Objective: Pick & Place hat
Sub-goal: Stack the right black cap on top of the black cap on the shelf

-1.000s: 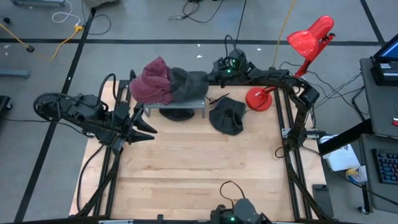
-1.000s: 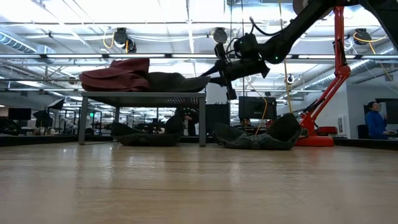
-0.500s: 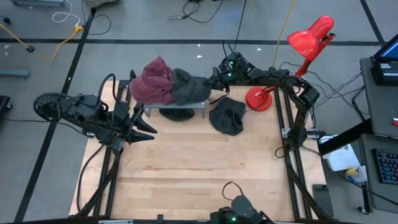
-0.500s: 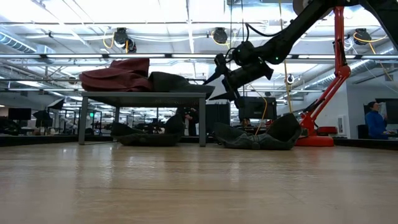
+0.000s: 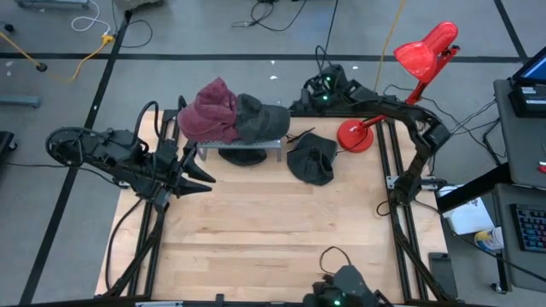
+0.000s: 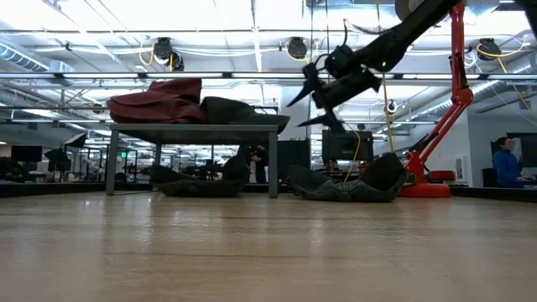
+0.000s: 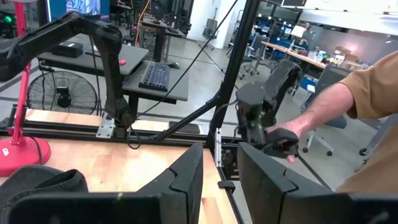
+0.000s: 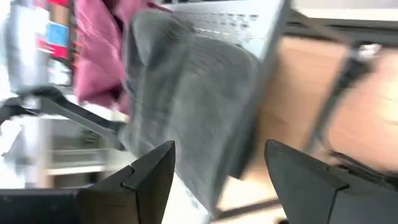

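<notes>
The right gripper [image 5: 300, 106] is hanging open and empty in the upper middle of the high frame, just right of the grey hat [image 5: 256, 118] lying on the small shelf [image 5: 241, 141] beside the maroon hat [image 5: 209, 112]. In the low frame it is clearing the shelf edge — best backing straight away. The left gripper [image 5: 198, 176], slightly parted, is waiting at centre left.

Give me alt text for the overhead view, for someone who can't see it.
Seen from above, the right gripper hangs open beside a small grey rack at the table's far edge, where a dark grey hat lies next to a maroon hat. Another dark hat lies on the wooden table near a red lamp. The left gripper waits at the left.
</notes>
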You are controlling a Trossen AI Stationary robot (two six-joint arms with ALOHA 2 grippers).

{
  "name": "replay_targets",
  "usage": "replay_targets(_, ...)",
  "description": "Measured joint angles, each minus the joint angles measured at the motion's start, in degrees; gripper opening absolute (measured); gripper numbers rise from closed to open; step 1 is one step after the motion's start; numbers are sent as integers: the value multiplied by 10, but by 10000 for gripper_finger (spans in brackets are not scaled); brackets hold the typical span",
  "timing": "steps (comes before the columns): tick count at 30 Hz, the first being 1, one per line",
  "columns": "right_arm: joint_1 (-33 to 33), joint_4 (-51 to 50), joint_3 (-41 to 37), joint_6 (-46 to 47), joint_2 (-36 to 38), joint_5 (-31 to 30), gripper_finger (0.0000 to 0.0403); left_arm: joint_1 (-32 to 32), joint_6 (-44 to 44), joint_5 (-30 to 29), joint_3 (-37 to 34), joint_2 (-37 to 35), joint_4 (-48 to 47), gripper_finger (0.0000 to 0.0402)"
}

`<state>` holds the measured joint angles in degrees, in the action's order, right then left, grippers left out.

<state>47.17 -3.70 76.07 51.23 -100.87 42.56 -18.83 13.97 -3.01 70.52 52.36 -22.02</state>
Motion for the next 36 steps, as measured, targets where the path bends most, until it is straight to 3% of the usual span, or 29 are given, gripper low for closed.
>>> replay_targets(4,8,-128,0,-123,50,-49,240,0,-1,0,0,0,0,102)
replay_targets(8,4,-260,0,-258,101,-137,240,0,-1,-1,0,0,0,102)
replay_targets(13,-20,-373,0,-368,153,-247,238,0,-16,-22,0,0,0,102)
replay_targets(18,-52,-463,0,-507,183,-298,232,0,-23,-26,0,0,0,102)
replay_targets(29,-119,-581,-5,-831,199,-403,209,0,-3,-27,0,1,2,102)
replay_targets(36,-153,-566,-106,-1005,203,-467,203,0,-1,-27,0,2,2,102)
